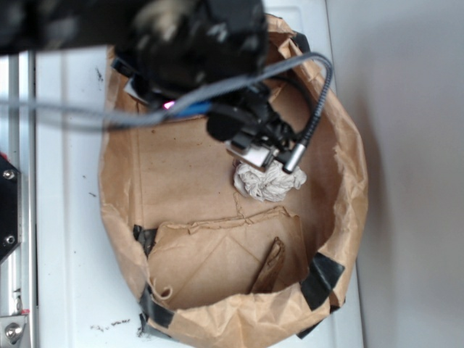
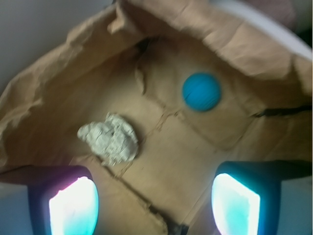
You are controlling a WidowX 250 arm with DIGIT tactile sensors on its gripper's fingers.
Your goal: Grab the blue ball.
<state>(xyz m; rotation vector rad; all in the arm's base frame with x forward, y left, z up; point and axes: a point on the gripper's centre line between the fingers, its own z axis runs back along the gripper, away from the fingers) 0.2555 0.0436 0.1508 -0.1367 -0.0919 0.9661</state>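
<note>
A white table carries a brown paper bag, seemingly alone.

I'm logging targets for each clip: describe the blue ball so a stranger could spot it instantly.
Look inside the crumpled brown paper bag that fills the wrist view. On its flat bottom lie two things: a crumpled white paper wad and, apart from it toward the far wall, the small round teal-blue ball. It alone is smooth, round and blue.

We see bare bag floor directly ahead of our gripper, whose fingers stand wide apart. The crumpled paper wad sits just ahead on the left; the blue ball lies farther ahead, right. The paper bag walls enclose everything.
</note>
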